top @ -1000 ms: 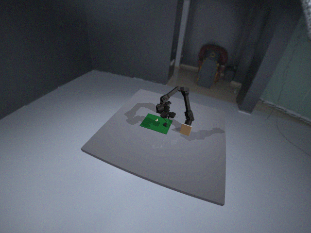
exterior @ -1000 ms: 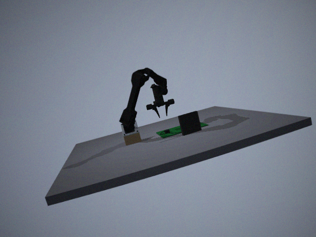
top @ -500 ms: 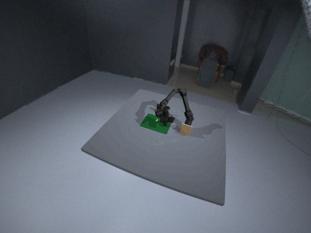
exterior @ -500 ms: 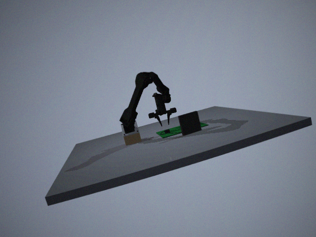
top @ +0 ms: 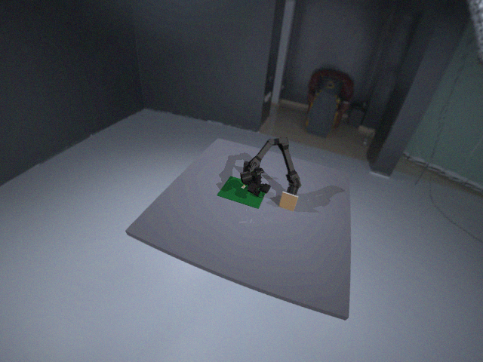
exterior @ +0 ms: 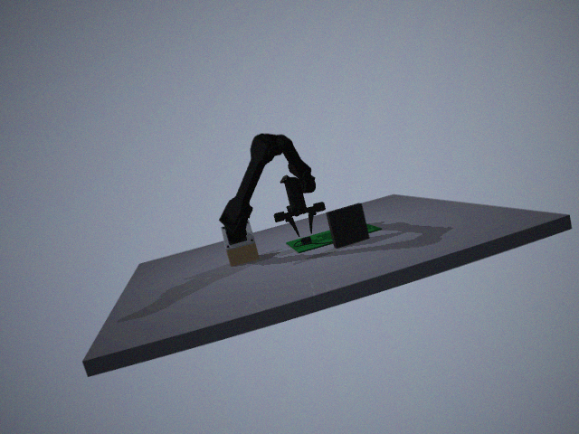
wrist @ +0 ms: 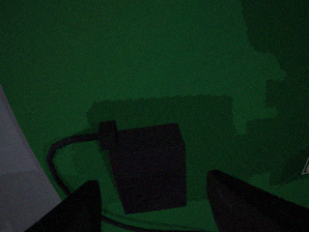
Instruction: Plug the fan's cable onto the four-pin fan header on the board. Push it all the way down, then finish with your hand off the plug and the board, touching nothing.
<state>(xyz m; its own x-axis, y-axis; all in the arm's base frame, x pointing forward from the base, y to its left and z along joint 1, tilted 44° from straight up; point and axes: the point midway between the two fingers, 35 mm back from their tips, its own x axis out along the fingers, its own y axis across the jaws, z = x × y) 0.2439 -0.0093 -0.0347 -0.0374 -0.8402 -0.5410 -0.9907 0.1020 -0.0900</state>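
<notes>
The green board (top: 234, 193) (exterior: 298, 246) (wrist: 129, 39) lies flat on the grey slab (top: 241, 253) (exterior: 280, 289). The black plug (wrist: 150, 168) (exterior: 305, 240) lies on the board near its edge, and its thin cable (wrist: 54, 161) loops round beside it. My gripper (wrist: 154, 186) (exterior: 303, 231) (top: 254, 189) hangs just above the plug, points down and is half open; the fingers straddle the plug and do not touch it. The pale four-pin header (top: 243, 186) sits apart from the plug and only just shows at the right edge of the wrist view (wrist: 304, 169). The dark square fan (exterior: 346, 225) stands upright on the slab beside the board.
The arm's tan base block (top: 288, 201) (exterior: 242, 253) stands on the slab beside the board. The fan rises close to my gripper on one side. The slab's edges are far off all round.
</notes>
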